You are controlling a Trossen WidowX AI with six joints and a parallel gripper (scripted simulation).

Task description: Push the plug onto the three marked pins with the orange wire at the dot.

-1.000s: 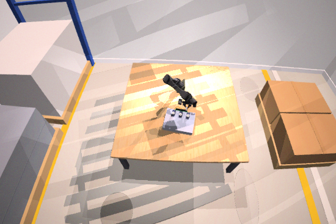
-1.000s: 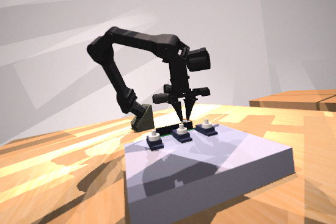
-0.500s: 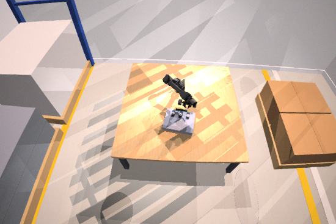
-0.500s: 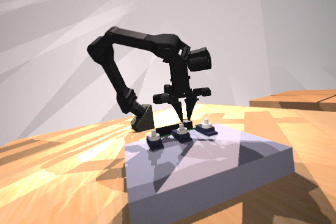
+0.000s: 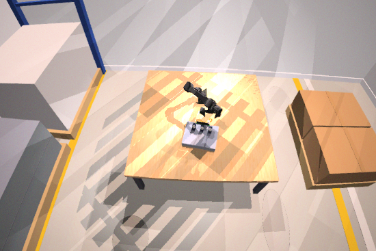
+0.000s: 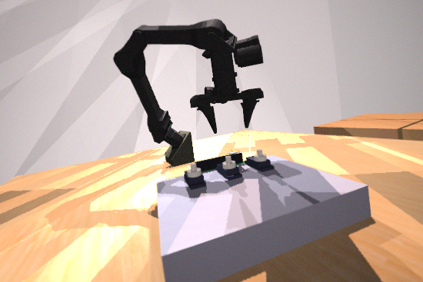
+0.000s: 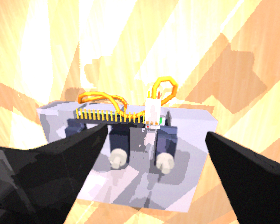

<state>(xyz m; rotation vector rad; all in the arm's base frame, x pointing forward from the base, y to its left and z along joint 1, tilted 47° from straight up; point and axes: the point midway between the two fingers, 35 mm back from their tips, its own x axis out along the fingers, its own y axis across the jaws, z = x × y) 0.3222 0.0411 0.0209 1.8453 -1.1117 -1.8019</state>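
My gripper (image 5: pixel 209 115) (image 6: pixel 231 130) (image 7: pixel 155 131) is open and empty. Its fingers stand wide apart, above the pin-row side of the pale holder (image 5: pixel 199 141) (image 6: pixel 215 220) (image 7: pixel 194 150). The white plug (image 7: pixel 153 109) sits at the right end of the row of thin pins (image 7: pixel 100 115) in the wrist view, roughly square to the row, and touches no finger. The marked pins, band and dot under it cannot be made out, nor how far on it is. The orange lead (image 7: pixel 175 86) loops up behind the plug and runs left above the pins.
Three dark blue servos with white tops stand on the holder, the middle one (image 6: pixel 229 168) close to the black pin header (image 6: pixel 213 161). The holder rests on the wooden table (image 5: pixel 154 155). Cardboard boxes (image 5: pixel 342 135) stand on a pallet right of the table.
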